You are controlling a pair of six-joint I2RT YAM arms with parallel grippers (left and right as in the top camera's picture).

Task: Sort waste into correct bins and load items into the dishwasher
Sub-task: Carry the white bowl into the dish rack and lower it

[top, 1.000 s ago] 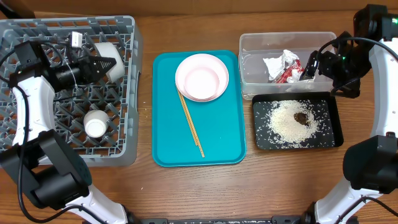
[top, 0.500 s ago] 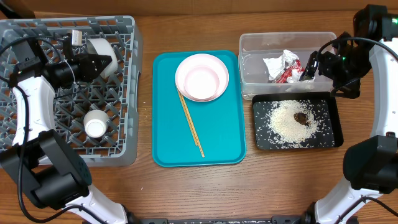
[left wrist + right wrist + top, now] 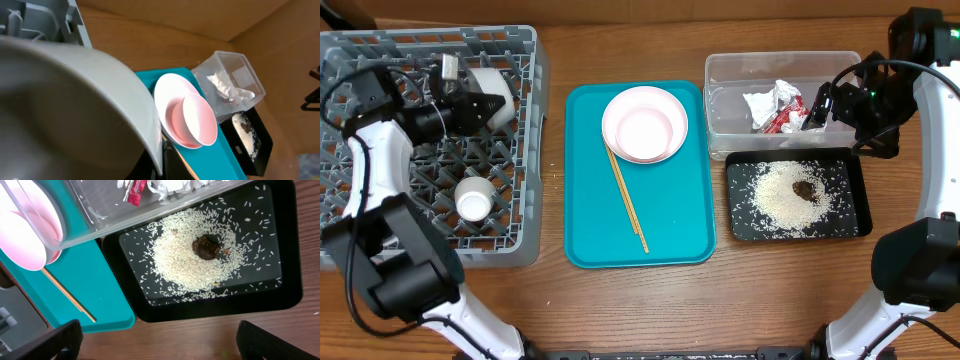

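Dish rack (image 3: 525,170): beneath and around the left jaws.
Teal tray (image 3: 680,220): between the two jaw pairs, carrying a bowl stacked on a plate, and chopsticks (image 3: 628,200).
Clear tub (image 3: 780,62): below the right jaws, holding wrapper (image 3: 782,121) and paper (image 3: 763,101).
Black tray (image 3: 867,200): beside the right jaws, holding rice (image 3: 782,205).
Left gripper (image 3: 494,102): clamped on the rim of the white bowl (image 3: 490,80).
Right gripper (image 3: 817,105): spread wide, empty.
Cup (image 3: 473,203): near the left jaws, in the rack.

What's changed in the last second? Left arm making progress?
The left gripper, holding the white bowl inside the grey rack, shifted it slightly left, then back right; net movement is tiny. The open right gripper, the plate, bowl and chopsticks on the teal tray, clear tub and black tray stayed put.
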